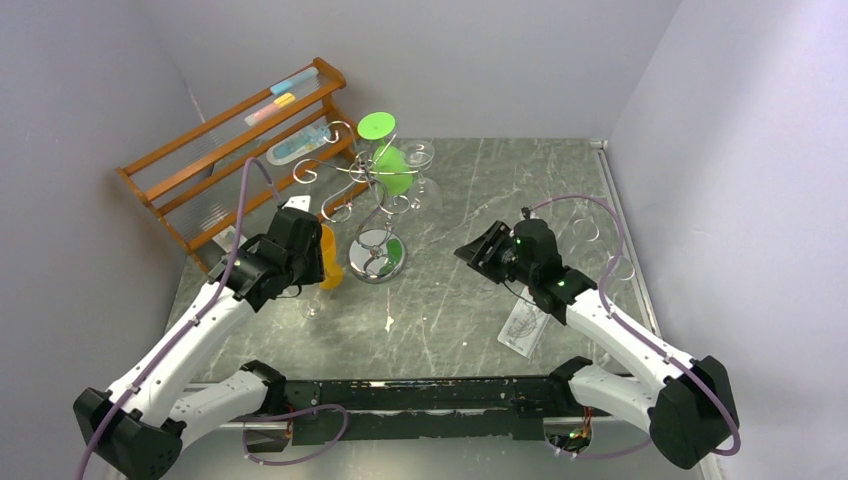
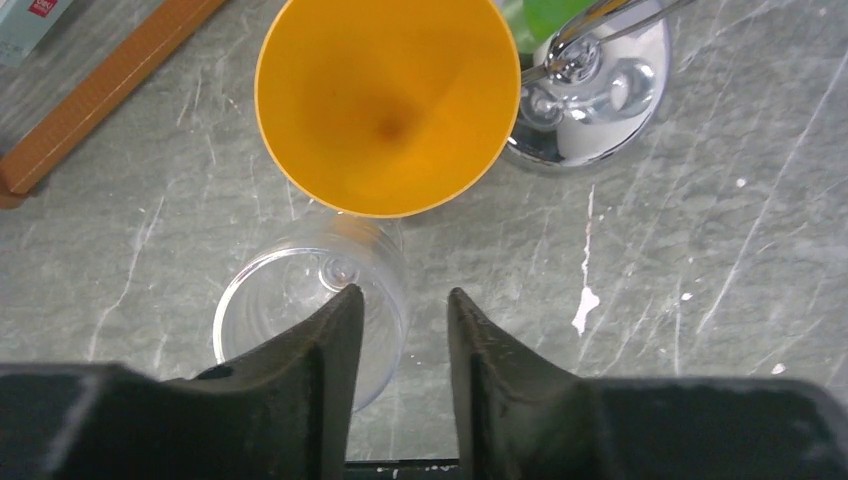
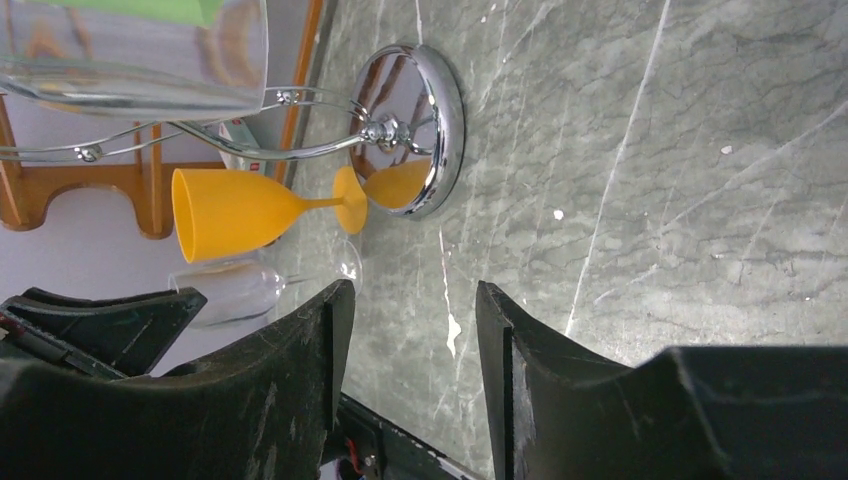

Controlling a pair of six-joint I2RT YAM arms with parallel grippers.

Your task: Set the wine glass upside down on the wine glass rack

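Rack [image 1: 380, 256] 1 — green glass [image 1: 395, 170] 1, hung. Orange glass [image 2: 388, 100] 1, rack's 9 o'clock; clear glass [image 2: 290, 300] 1 beside. Left fingers [image 2: 310, 380], right fingers [image 3: 290, 390] — apart, empty.

Top external: high behind the arm bases, looking down over the whole table [image 1: 500, 200].
Left wrist: close, facing straight down near the left edge.
Right wrist: low, rolled sideways, facing the left edge.
Shared: wine glass rack [image 1: 378, 258] base, orange glass [image 1: 330, 258].

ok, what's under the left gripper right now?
A clear wine glass, upright on the table, beside the orange glass. The left gripper hides part of its rim, so contact can't be judged.
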